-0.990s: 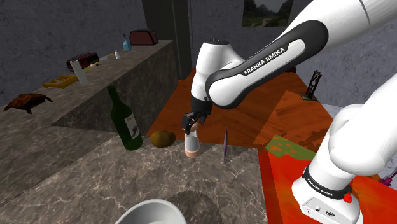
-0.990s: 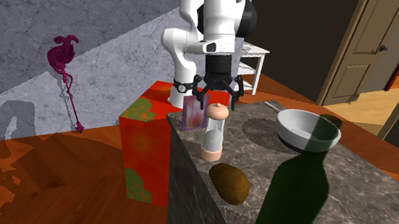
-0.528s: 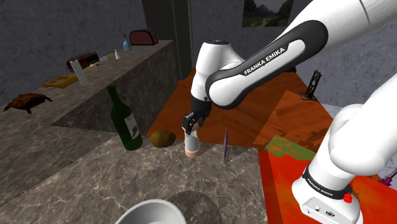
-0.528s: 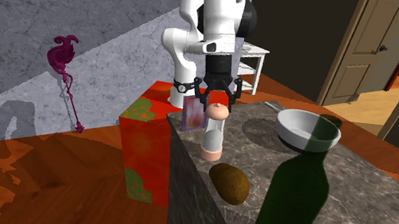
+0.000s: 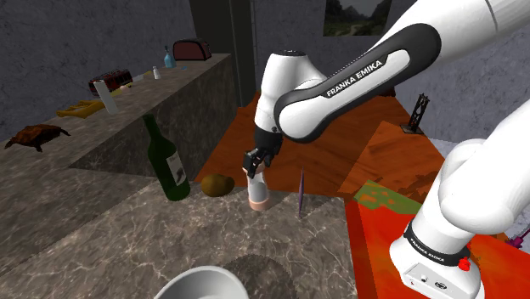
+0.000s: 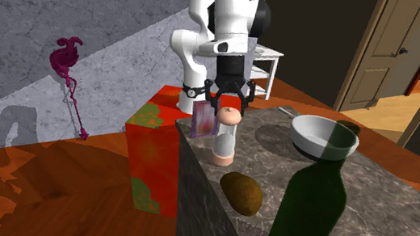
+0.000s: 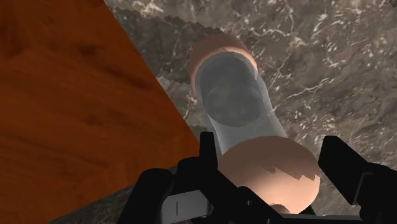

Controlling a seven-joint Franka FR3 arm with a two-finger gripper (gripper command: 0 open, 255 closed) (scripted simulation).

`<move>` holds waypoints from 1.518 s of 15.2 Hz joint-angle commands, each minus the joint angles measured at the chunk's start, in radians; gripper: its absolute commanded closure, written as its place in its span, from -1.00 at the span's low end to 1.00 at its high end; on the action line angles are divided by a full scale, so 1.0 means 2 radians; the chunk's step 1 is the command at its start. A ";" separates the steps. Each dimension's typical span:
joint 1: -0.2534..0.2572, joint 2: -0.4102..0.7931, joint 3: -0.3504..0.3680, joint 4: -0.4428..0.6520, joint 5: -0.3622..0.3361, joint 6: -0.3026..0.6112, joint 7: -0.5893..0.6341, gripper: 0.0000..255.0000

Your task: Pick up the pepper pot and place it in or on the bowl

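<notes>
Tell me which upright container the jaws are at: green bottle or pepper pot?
The pepper pot, clear-bodied with pinkish caps, directly beneath the jaws; the green bottle stands apart.

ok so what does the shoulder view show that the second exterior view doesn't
Shoulder view adds the back counter with a toaster and a brown turtle-like figure. Second exterior view adds a pink flamingo by the wall and a wooden door. Both share the pepper pot, open jaws straddling its top, the green bottle, brown fruit and white bowl.
</notes>
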 commanded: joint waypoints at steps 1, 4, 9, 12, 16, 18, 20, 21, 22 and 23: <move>0.000 -0.008 -0.002 0.005 0.000 -0.014 0.000 1.00; 0.000 -0.020 -0.005 0.016 0.000 -0.037 0.000 1.00; 0.000 -0.037 -0.009 0.037 -0.001 -0.074 0.001 1.00; -0.001 -0.046 -0.012 0.051 -0.002 -0.096 0.002 1.00; -0.001 -0.055 -0.016 0.070 -0.004 -0.125 0.004 1.00; -0.002 -0.059 -0.017 0.081 -0.005 -0.139 0.004 1.00; -0.002 -0.063 -0.019 0.092 -0.006 -0.154 0.005 1.00; -0.003 -0.064 -0.020 0.097 -0.007 -0.161 0.006 1.00; -0.003 -0.066 -0.020 0.103 -0.007 -0.168 0.006 1.00; -0.003 -0.067 -0.021 0.108 -0.008 -0.174 0.007 1.00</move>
